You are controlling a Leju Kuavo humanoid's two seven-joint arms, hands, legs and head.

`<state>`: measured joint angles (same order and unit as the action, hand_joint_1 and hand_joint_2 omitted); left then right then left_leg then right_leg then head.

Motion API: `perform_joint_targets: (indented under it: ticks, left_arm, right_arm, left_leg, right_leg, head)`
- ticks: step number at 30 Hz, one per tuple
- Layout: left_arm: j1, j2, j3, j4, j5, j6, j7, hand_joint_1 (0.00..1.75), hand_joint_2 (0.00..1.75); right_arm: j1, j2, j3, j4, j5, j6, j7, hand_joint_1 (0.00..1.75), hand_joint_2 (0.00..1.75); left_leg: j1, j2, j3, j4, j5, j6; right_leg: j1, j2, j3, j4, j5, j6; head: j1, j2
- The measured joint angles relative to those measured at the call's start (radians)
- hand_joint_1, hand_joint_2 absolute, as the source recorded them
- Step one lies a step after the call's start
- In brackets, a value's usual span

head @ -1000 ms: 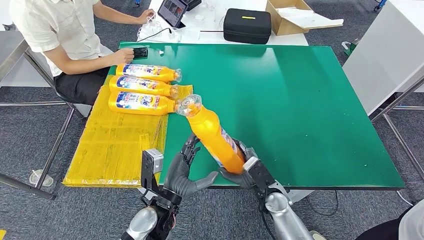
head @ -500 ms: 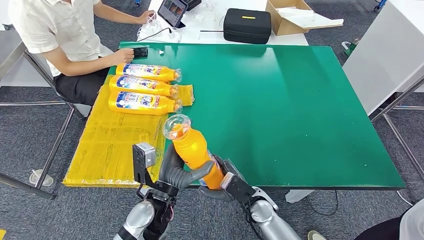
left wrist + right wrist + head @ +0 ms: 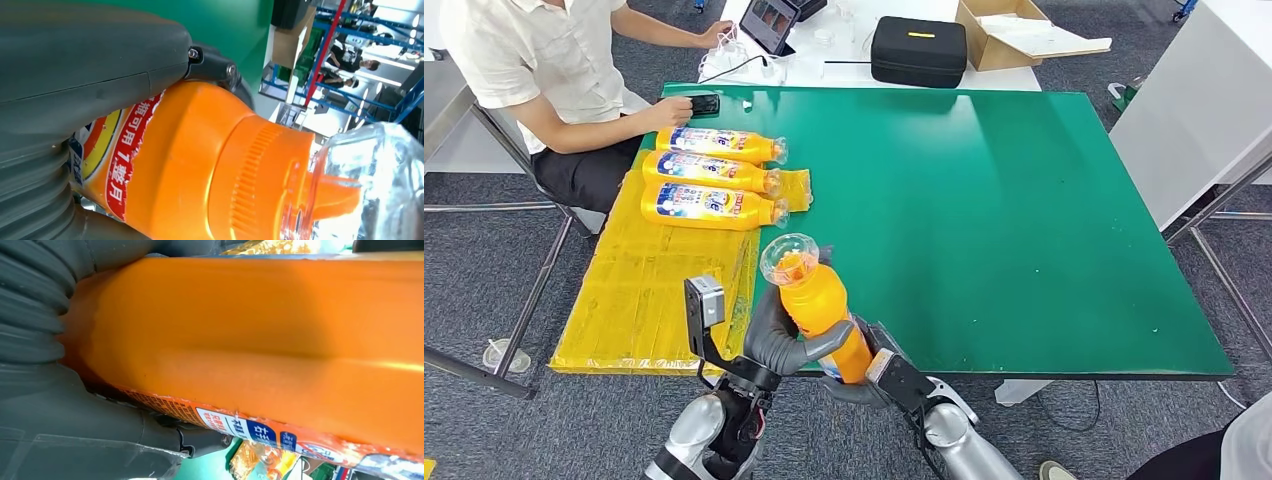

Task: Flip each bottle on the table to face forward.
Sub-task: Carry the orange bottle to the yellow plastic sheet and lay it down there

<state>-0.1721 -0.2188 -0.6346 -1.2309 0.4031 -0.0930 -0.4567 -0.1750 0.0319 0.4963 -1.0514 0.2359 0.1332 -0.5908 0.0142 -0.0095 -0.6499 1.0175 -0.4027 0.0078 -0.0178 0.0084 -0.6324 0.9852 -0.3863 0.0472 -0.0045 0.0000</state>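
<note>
An orange bottle (image 3: 819, 305) with a clear cap stands tilted above the table's near edge, its cap end up. My left hand (image 3: 776, 338) wraps its middle from the left, and my right hand (image 3: 871, 372) holds its base from below. In the left wrist view the bottle's (image 3: 200, 165) red-edged label sits under the grey thumb. Up close in the right wrist view, the bottle (image 3: 260, 345) fills most of the picture. Three more orange bottles (image 3: 714, 205) lie side by side on yellow sheeting, labels up, caps pointing right.
The green table (image 3: 1024, 200) stretches ahead and to the right. Yellow sheeting (image 3: 649, 290) covers its left side. A seated person (image 3: 534, 70) at the far left rests a hand by a phone (image 3: 705, 103). A black case (image 3: 918, 50) and a cardboard box (image 3: 1014, 35) stand behind.
The bottle has swung from leaning over the table in my right hand to near upright at the table edge. My left hand has closed around it.
</note>
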Motion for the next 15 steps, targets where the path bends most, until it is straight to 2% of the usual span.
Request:
perform_joint_targets:
  ticks: [9,11,12,14,15]
  left_arm:
    - [-0.007,0.002,0.009,0.016,0.024,-0.022,0.019,1.75,1.75]
    - [-0.008,0.002,0.01,0.017,0.024,-0.022,0.021,1.75,1.75]
    - [-0.008,0.002,0.01,0.018,0.025,-0.023,0.024,1.75,1.75]
    - [-0.009,0.003,0.01,0.02,0.027,-0.025,0.033,1.75,1.75]
    - [-0.01,0.004,0.01,0.022,0.027,-0.026,0.039,1.75,1.75]
  right_arm:
    - [0.004,-0.001,-0.006,0.0,-0.022,0.006,-0.001,1.75,1.75]
    - [0.005,-0.001,-0.007,0.0,-0.024,0.006,-0.001,1.67,1.75]
    - [0.005,-0.001,-0.007,0.0,-0.028,0.006,-0.001,1.51,1.75]
    - [0.006,-0.001,-0.01,0.0,-0.042,0.006,0.0,0.67,1.75]
    - [0.007,0.0,-0.013,0.0,-0.05,0.007,0.001,0.31,1.75]
  left_leg:
    - [0.0,0.0,0.0,0.0,0.0,0.0]
    - [0.0,0.0,0.0,0.0,0.0,0.0]
    - [0.0,0.0,0.0,0.0,0.0,0.0]
    - [0.0,0.0,0.0,0.0,0.0,0.0]
    - [0.0,0.0,0.0,0.0,0.0,0.0]
  right_leg:
    - [0.0,0.0,0.0,0.0,0.0,0.0]
    - [0.0,0.0,0.0,0.0,0.0,0.0]
    - [0.0,0.0,0.0,0.0,0.0,0.0]
    - [0.0,0.0,0.0,0.0,0.0,0.0]
    - [0.0,0.0,0.0,0.0,0.0,0.0]
  head:
    - [0.0,0.0]
    - [0.0,0.0]
    - [0.0,0.0]
    - [0.0,0.0]
    - [0.0,0.0]
